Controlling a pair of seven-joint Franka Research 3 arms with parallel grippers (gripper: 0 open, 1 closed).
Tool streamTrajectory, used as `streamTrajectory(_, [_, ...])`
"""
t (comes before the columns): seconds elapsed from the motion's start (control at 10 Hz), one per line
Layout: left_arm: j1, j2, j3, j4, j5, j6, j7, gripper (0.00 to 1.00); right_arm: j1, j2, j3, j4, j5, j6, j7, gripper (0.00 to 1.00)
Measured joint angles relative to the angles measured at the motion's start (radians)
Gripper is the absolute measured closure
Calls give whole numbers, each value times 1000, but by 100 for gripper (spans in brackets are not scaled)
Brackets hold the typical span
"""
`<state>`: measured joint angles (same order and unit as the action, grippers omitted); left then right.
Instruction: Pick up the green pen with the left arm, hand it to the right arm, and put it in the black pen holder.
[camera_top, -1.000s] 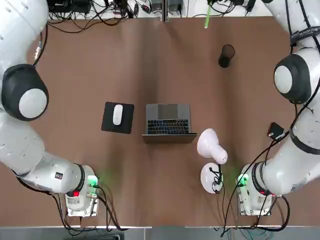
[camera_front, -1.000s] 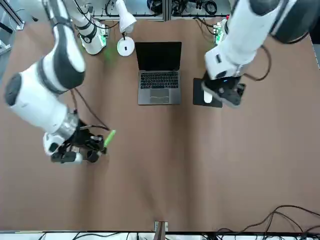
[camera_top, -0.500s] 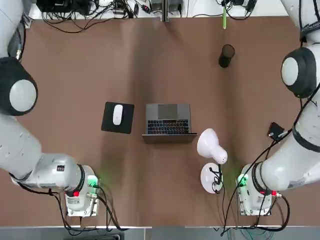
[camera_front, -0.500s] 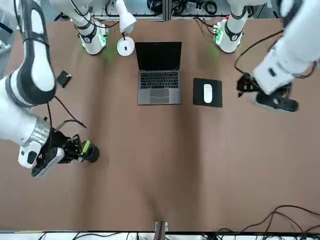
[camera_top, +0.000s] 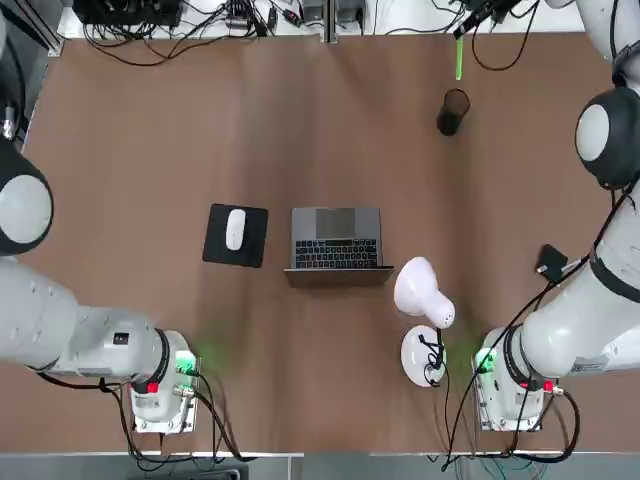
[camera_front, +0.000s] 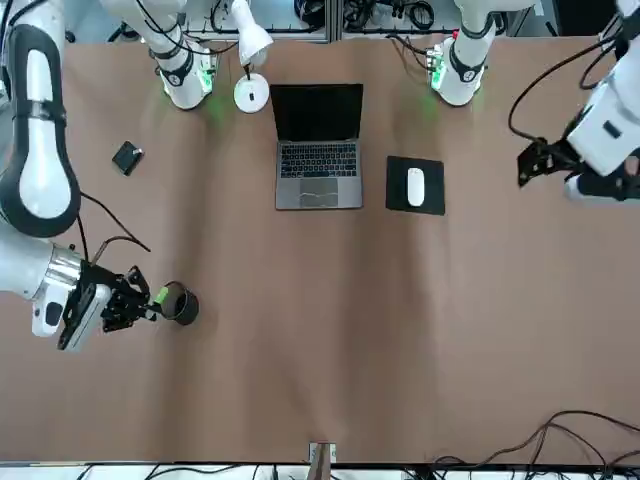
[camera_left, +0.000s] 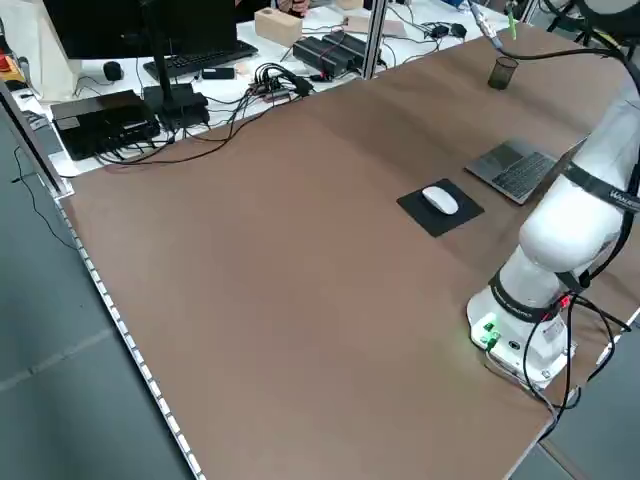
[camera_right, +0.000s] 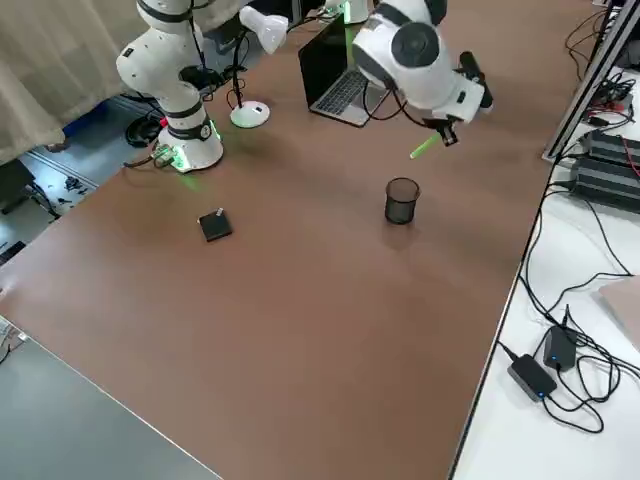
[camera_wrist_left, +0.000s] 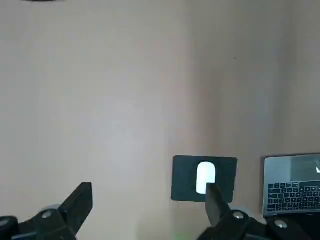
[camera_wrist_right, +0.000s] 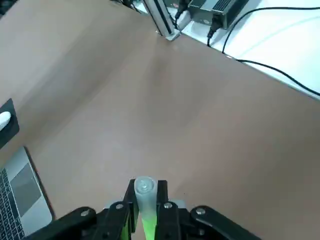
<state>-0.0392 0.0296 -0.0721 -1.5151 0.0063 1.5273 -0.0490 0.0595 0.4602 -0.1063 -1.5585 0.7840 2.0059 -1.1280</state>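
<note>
Right claw (camera_front: 128, 306) gripping the green pen (camera_right: 424, 148), clamped tight around it, hanging above the worktop (camera_top: 300, 130) just beside the black pen holder (camera_right: 401, 201), pen tilted, not yet inside the holder. Left claw (camera_wrist_left: 150, 200) gaping wide, holding nothing, hovering high over bare worktop, white mouse (camera_wrist_left: 205, 176) showing beyond its fingers.

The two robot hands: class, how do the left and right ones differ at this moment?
1. The right hand is shut on the green pen; the left hand is open and holds nothing.
2. The right hand hangs by the black pen holder at the table's far side; the left hand is off to the left, above bare table left of the mouse.

Both are two-fingered and raised off the table.
</note>
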Motion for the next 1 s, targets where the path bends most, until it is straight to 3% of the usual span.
streamTrajectory(0.4, [10, -55, 34, -140, -1, 68, 61, 0, -34, 1, 0, -167, 170, 134, -341, 82])
streamTrajectory(0.8, [10, -77, 48, -181, -1, 116, 65, 0, -39, 36, 0, -209, 288, 144, -519, 82])
streamTrajectory(1.0, [9, -77, 49, -181, -1, 123, 8, 0, -59, 75, -1, -209, 296, 144, -557, 82])
